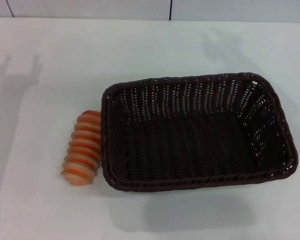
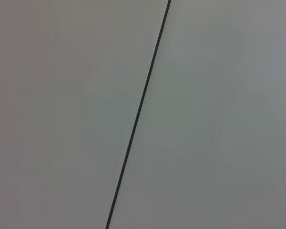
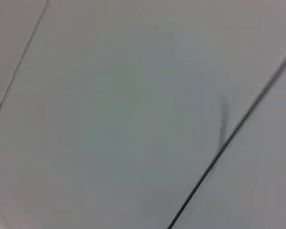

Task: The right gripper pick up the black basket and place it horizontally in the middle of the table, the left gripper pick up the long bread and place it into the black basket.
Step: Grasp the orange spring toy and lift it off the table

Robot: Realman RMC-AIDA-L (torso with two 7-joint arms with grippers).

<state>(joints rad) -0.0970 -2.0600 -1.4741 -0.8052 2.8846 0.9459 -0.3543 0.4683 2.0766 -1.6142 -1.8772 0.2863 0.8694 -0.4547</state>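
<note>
The black basket is a large dark woven wicker basket. It lies lengthwise across the white table, right of centre, and is empty inside. The long bread, an orange and cream striped loaf, lies on the table just left of the basket, close to or touching its left wall. Neither gripper shows in any view. Only faint arm shadows fall on the table at the far left and at the far right. Both wrist views show only plain grey-white panels with thin dark seams.
The table's far edge meets a pale wall with dark seams at the back. Bare tabletop lies left of the bread and in front of the basket.
</note>
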